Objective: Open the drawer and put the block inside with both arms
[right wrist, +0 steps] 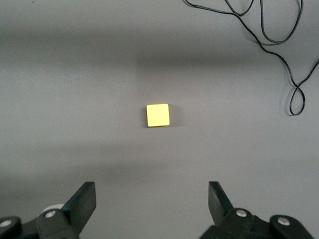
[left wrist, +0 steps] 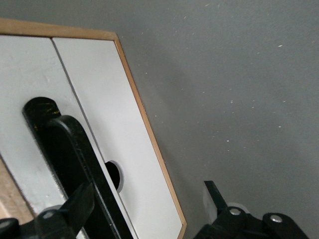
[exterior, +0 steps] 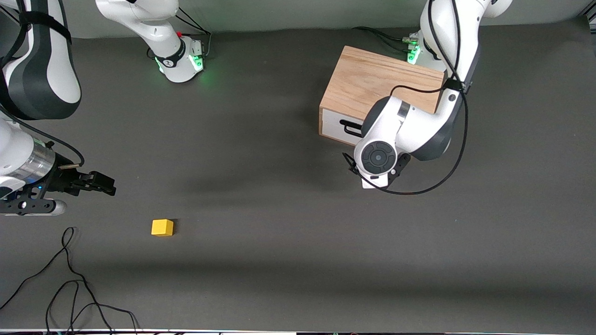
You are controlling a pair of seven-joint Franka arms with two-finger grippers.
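Note:
The light oak box stands by the left arm's base. Its drawer looks shut, with a white front and a black bar handle. The left arm's wrist hangs in front of the drawer and hides its gripper in the front view. In the left wrist view the left gripper is open at the drawer front, still short of the handle. The yellow block lies on the table. The right gripper is open and empty over the table beside the block.
Loose black cables lie on the table near the front camera at the right arm's end, and also show in the right wrist view. The right arm's base stands at the table's edge. The table top is dark grey.

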